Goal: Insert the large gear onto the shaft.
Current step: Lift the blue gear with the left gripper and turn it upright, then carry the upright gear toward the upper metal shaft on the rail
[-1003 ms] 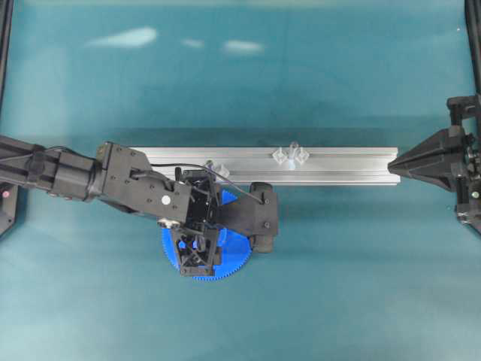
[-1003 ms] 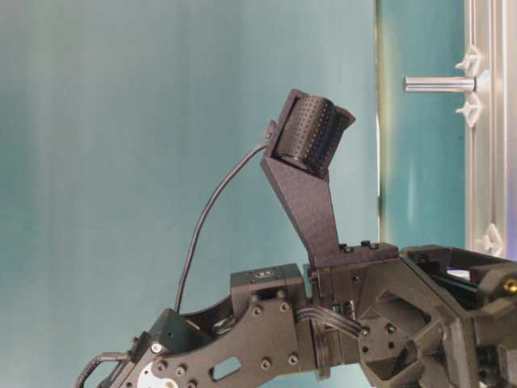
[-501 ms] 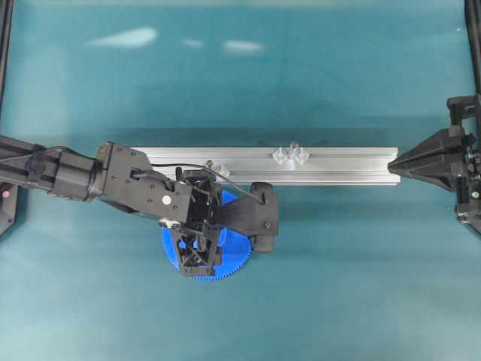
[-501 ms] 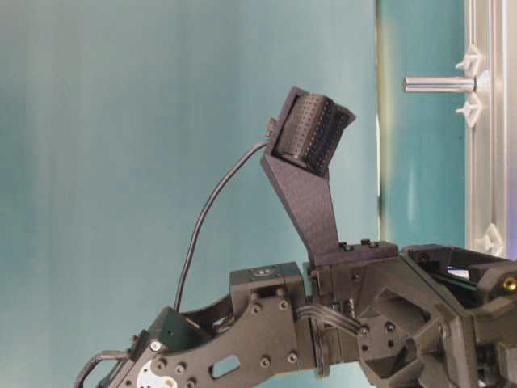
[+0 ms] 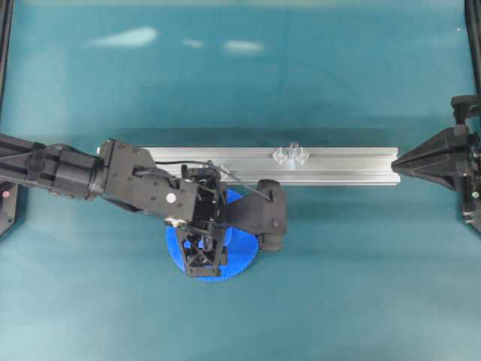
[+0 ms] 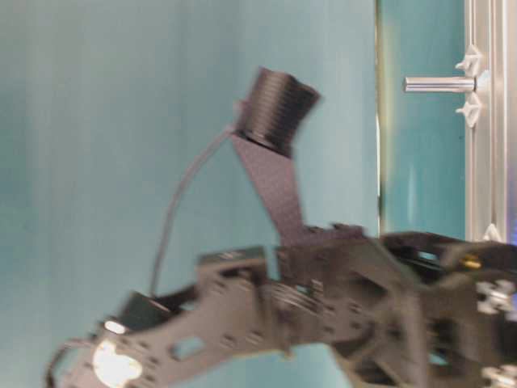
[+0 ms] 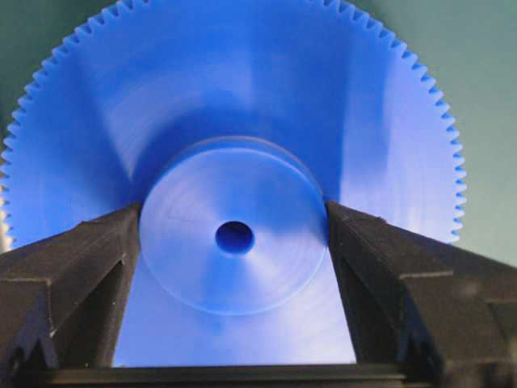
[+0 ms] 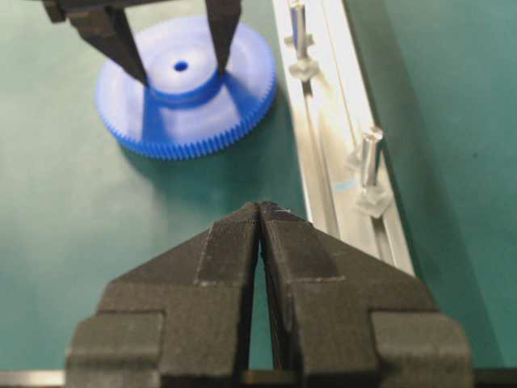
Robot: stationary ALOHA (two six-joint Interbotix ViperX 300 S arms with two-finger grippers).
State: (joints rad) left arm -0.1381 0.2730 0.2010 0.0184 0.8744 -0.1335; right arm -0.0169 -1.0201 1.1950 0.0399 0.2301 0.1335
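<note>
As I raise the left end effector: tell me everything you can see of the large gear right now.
The large gear is a bright-blue, plastic-looking disc with fine teeth all round, a raised round hub and a small dark centre hole. It is held just off the teal table, on the near side of the aluminium rail, not yet on a shaft. The left end effector straddles the hub, its fingers at either side, holding it.

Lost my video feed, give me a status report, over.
Left gripper holding, fingers either side of the large gear's hub, gear just off the mat. Right gripper shut, empty, parked off the rail's end. Shaft bare, nothing blocking it.
</note>
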